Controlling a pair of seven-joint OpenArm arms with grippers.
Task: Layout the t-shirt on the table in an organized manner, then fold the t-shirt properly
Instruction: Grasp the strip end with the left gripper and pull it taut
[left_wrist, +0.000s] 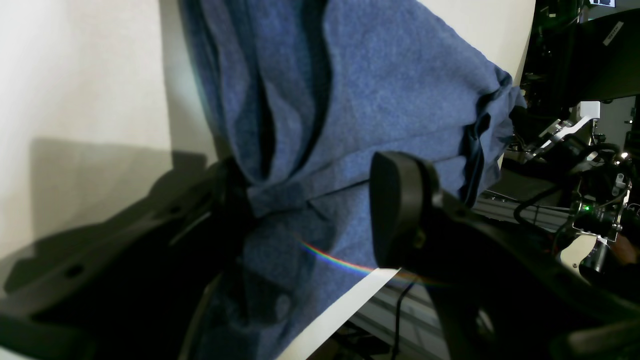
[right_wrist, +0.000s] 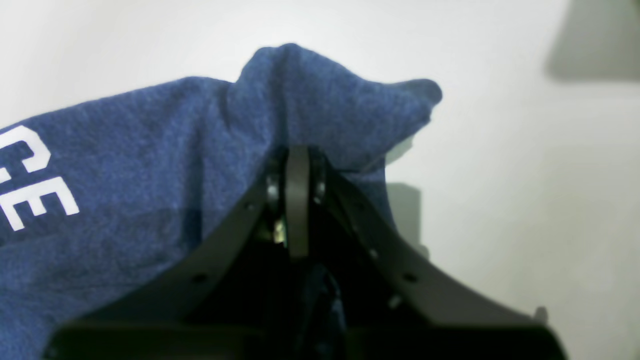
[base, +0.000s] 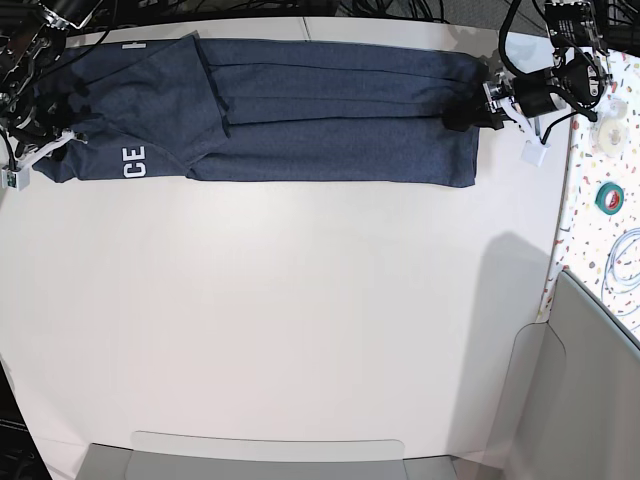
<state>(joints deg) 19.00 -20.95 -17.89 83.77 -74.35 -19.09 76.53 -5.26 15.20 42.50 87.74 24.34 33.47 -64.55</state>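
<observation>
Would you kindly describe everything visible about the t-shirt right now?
The t-shirt is dark navy heathered cloth with white block lettering, folded lengthwise into a long band along the table's far edge. The right gripper is shut on one end; the left gripper straddles the other end, jaws open.

Robotics lab. Plain white table as workspace, arm hardware at its far corners, cables along the far edge. Speckled strip by the right edge holds a tape roll. Dark equipment racks behind.
</observation>
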